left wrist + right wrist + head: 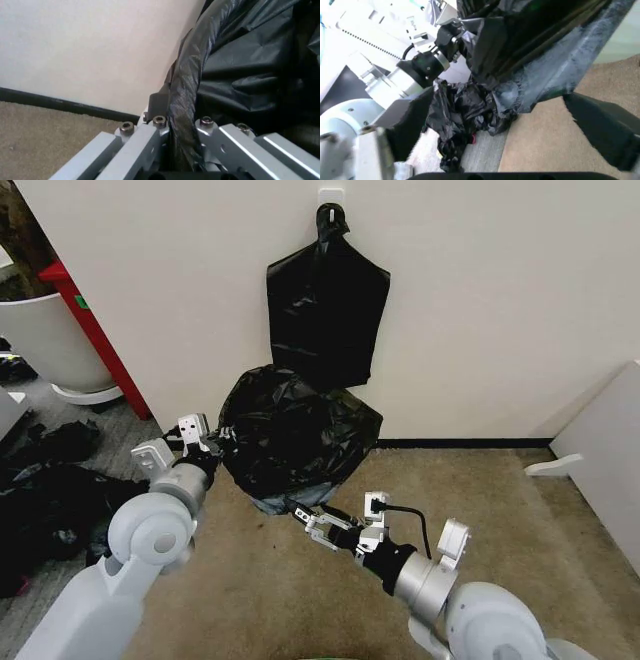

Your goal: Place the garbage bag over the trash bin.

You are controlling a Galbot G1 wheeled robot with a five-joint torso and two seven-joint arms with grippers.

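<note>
Garbage bag (296, 435) stretched wide near the wall, left gripper (212, 442) clamped on its left edge, right gripper (312, 520) reaching its lower hem, jaws parted.

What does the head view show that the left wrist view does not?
Head view only: the right tool at the lower edge of the garbage bag, and a black bag hanging on the wall above. Left wrist view only: a twisted fold of the bag clamped between the left tool's fingers. Both share the bag, the black baseboard and the tan carpet.
</note>
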